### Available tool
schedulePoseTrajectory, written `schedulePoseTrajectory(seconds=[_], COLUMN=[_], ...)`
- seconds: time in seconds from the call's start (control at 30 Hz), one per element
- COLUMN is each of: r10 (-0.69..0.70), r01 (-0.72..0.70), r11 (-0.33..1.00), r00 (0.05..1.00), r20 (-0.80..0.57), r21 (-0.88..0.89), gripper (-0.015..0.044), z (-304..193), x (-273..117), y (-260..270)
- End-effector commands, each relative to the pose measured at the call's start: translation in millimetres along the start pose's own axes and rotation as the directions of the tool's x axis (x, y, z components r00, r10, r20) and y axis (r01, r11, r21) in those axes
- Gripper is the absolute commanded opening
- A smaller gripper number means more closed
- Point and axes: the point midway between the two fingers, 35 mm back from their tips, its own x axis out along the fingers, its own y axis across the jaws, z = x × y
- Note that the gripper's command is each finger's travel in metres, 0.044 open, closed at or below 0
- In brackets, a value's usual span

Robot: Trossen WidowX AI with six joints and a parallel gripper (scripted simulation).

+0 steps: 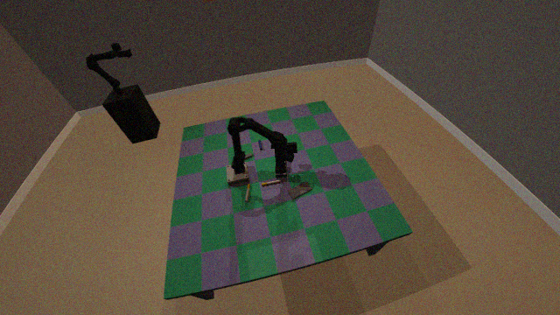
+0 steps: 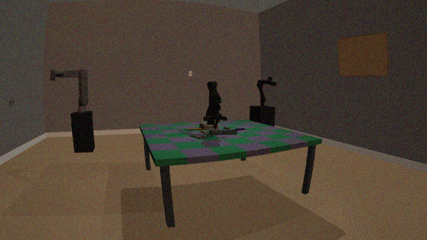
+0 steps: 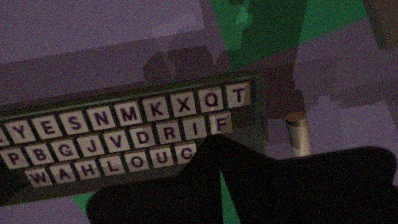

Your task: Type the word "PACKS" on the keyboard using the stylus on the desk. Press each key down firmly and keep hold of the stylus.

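The keyboard lies on the table with its rows of lettered keys showing in the wrist view. In the top view the arm hides most of it. My gripper is shut and empty. Its tips are over the keyboard's right end in the wrist view, just below the F key and right of the C key. A pale pen-like stick lies beside that end. Another stick lies nearer the arm's base. I cannot tell which is the stylus.
A flat grey-brown block lies near the keyboard. A blue stick and a small brown stick lie towards the back in the top view. The arm's pale base stands on the checkered table.
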Motion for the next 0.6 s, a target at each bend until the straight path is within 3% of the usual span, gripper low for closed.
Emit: schedulePoseTrajectory(seconds=[0.0,0.27,0.57], r10=[0.001,0.004,0.004], r01=[-0.001,-0.004,-0.004], r11=[1.0,1.0,1.0], r00=[1.0,1.0,1.0], r20=[0.003,0.0,0.0], r21=[-0.013,-0.013,-0.013], gripper=[0.0,0.0,0.0], z=[-0.3,-32.4,-34.4], x=[-0.8,-0.5,-0.4], y=[-1.5,26.4,27.8])
